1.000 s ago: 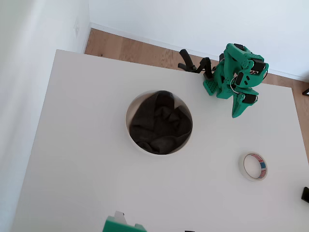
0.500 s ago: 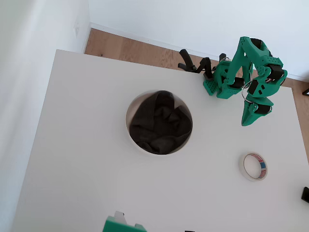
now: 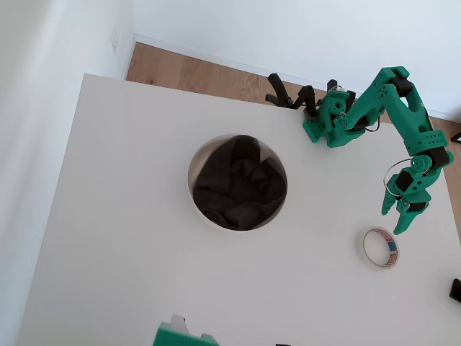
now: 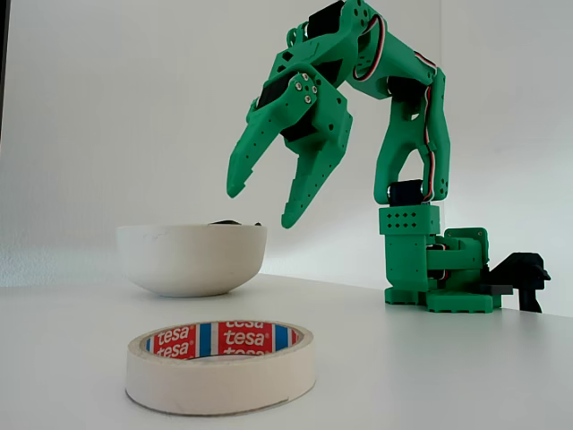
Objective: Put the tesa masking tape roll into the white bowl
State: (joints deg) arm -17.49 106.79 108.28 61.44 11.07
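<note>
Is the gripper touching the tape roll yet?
Apart. In the fixed view the open gripper hangs well above the tesa masking tape roll, with the bowl and table showing between them.

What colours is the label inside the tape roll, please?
Red and blue with white lettering, on the tape roll's inner core; clearest in the fixed view.

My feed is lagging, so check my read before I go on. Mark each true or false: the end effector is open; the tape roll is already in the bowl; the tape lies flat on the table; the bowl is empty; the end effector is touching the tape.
1. The end effector is open: true, its fingers are spread apart.
2. The tesa masking tape roll is in the white bowl: false, it sits on the table, apart from the bowl.
3. The tape lies flat: true.
4. The bowl is empty: false, dark cloth lies in it.
5. The end effector touches the tape: false, it hangs above the table.
</note>
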